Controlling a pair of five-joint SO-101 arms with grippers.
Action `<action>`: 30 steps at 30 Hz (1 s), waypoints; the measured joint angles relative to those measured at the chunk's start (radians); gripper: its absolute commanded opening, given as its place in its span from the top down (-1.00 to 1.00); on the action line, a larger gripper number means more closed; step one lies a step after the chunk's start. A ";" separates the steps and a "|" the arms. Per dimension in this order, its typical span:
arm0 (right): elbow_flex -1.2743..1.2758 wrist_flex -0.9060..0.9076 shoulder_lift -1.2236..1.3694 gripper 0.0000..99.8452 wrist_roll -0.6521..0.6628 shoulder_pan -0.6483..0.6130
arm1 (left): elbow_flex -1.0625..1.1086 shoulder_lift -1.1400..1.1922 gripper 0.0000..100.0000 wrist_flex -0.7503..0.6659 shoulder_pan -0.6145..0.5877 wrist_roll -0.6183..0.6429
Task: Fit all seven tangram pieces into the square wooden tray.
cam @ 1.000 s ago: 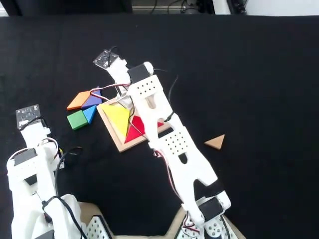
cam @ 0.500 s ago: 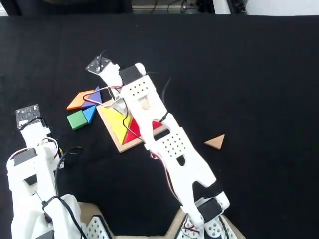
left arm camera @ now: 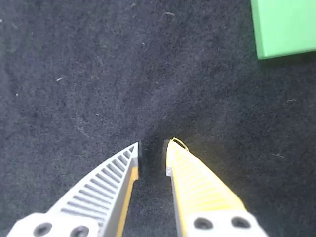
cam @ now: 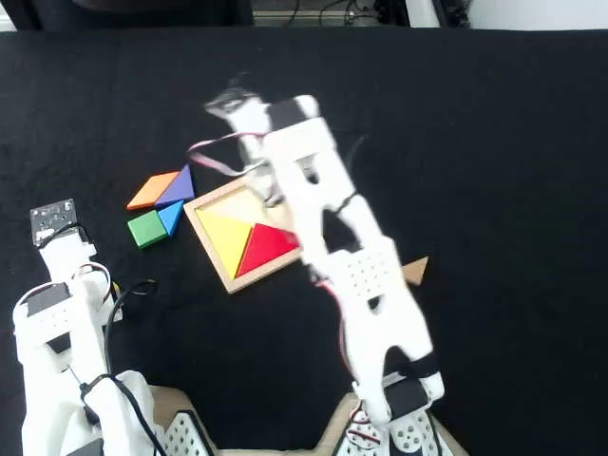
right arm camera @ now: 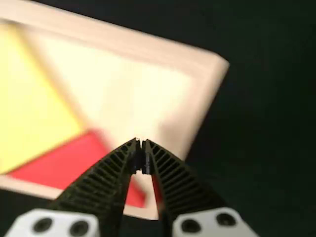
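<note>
Black cloth covers the surface. Closed and empty, the right end effector (right arm camera: pixel 141 148) hangs over the wooden tray (cam: pixel 209 246), which sits cornerwise holding a yellow triangle (cam: pixel 226 231) and a red triangle (cam: pixel 269 245); the arm covers one corner. The left end effector (left arm camera: pixel 152 147), slightly parted, is near a green square (left arm camera: pixel 284 27) cut off at the edge.

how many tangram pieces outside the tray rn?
5. Four sit clustered left of the tray: orange piece, dark blue triangle, light blue triangle, green square. One tan triangle lies to its right, partly behind an arm, which could hide more.
</note>
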 measured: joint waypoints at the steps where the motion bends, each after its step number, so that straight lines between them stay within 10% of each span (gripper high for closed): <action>1: 0.028 -0.023 0.000 0.98 0.000 0.031 | 0.000 0.000 0.79 0.000 0.000 0.000; 19: 0.192 0.028 -0.029 0.98 0.035 0.074 | 0.000 0.000 0.79 0.000 0.012 0.000; 30: 0.720 -0.005 -0.430 0.98 0.037 0.071 | 0.000 0.000 0.79 0.000 0.012 0.000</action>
